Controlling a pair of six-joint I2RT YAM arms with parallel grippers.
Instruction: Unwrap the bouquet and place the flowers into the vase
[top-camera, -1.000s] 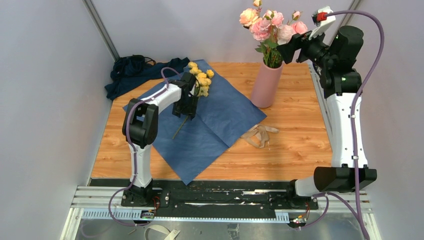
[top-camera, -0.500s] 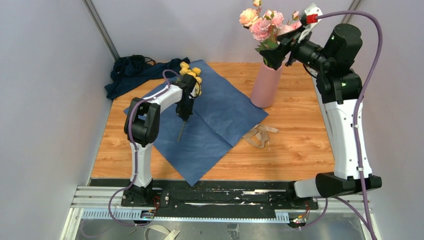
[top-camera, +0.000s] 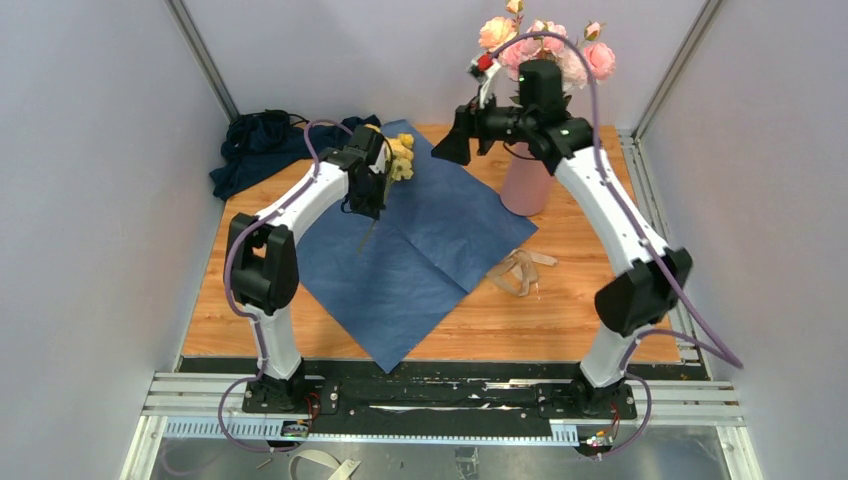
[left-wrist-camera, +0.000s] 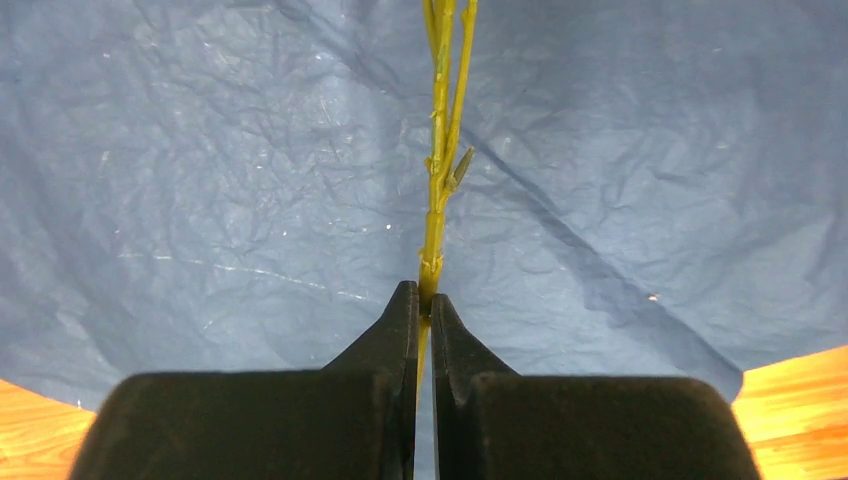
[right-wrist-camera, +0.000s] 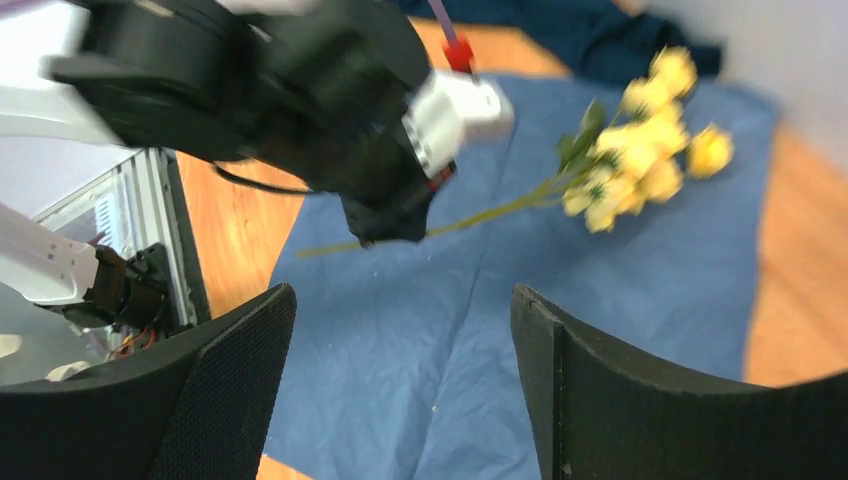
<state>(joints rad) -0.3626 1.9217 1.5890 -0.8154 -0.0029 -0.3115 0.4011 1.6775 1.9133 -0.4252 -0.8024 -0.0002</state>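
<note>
The bouquet lies unwrapped: its blue paper (top-camera: 430, 250) is spread flat on the table. My left gripper (top-camera: 367, 205) is shut on the thin green stem (left-wrist-camera: 433, 235) of a yellow flower sprig, whose blooms (top-camera: 400, 157) stand clear of the paper. The right wrist view shows that sprig (right-wrist-camera: 640, 160) lifted, with the left gripper (right-wrist-camera: 390, 215) clamped on it. My right gripper (top-camera: 447, 148) hangs open over the paper's far side, left of the vase (top-camera: 527, 185), with nothing between its fingers (right-wrist-camera: 235, 385). Pink and peach flowers (top-camera: 545, 45) stand in the pink vase.
A tan raffia ribbon (top-camera: 518, 270) lies loose on the wood right of the paper. A dark navy cloth heap (top-camera: 262, 148) sits at the back left. Grey walls close in the table on both sides.
My left gripper has shut on the yellow sprig's stem and lifted it off the paper. The right arm has swung from above the vase leftward and down, over the paper.
</note>
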